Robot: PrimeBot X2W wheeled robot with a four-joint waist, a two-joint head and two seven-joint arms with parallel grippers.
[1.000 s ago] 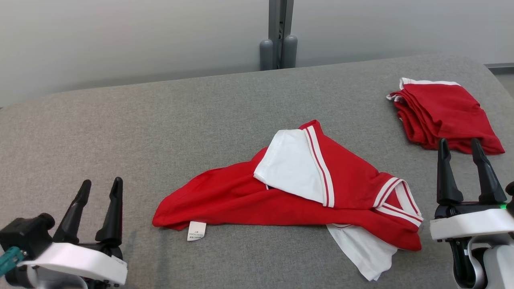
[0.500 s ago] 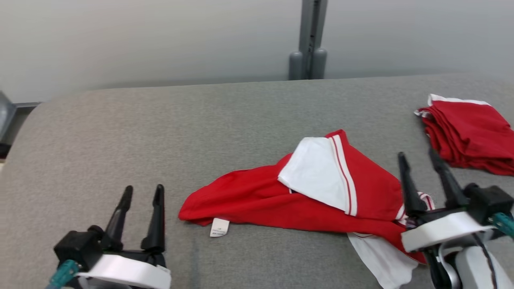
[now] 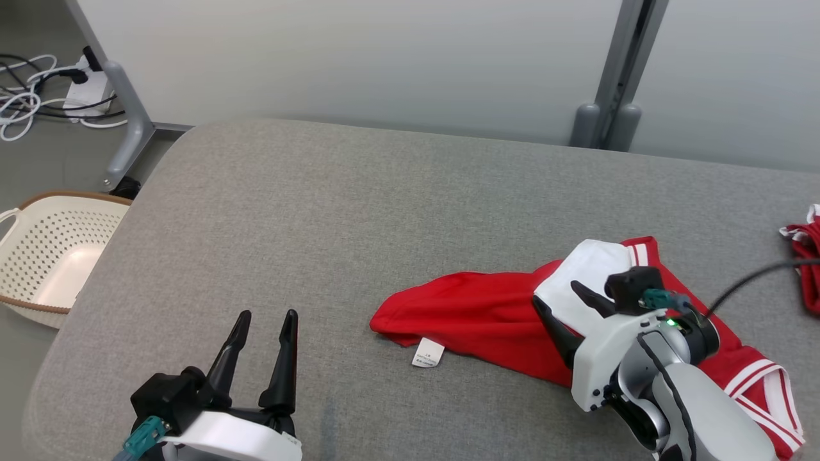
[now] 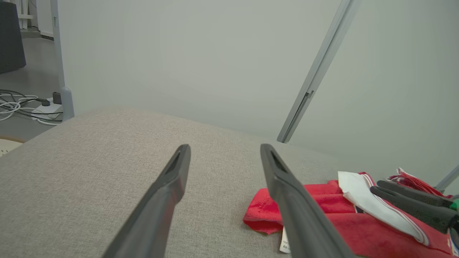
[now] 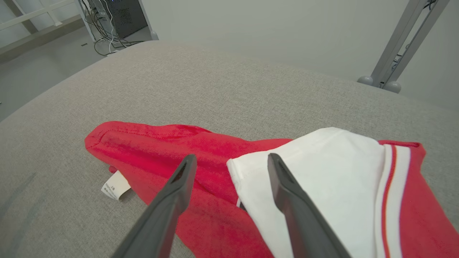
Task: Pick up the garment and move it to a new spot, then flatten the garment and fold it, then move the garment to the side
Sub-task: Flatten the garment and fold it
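Garment (image 3: 467,307) laid on table (image 3: 320,211), right of centre, toward near edge. Label (image 3: 428,353) found at garment's near-left edge, on table. Right tool (image 3: 555,292) positioned over garment's middle. Left tool (image 3: 268,314) held over bare table, well left of garment. Second garment pile (image 3: 808,269) seen at table's right edge. Basket (image 3: 45,243) placed on floor (image 3: 38,160), left of table. Post (image 3: 615,83) located behind table. Cables (image 3: 19,96) spread on floor, far left.

Two claws (image 3: 268,314) (image 3: 555,292), one basket (image 3: 57,237), one loose garment (image 3: 467,307), perhaps several folded garments (image 3: 808,269).
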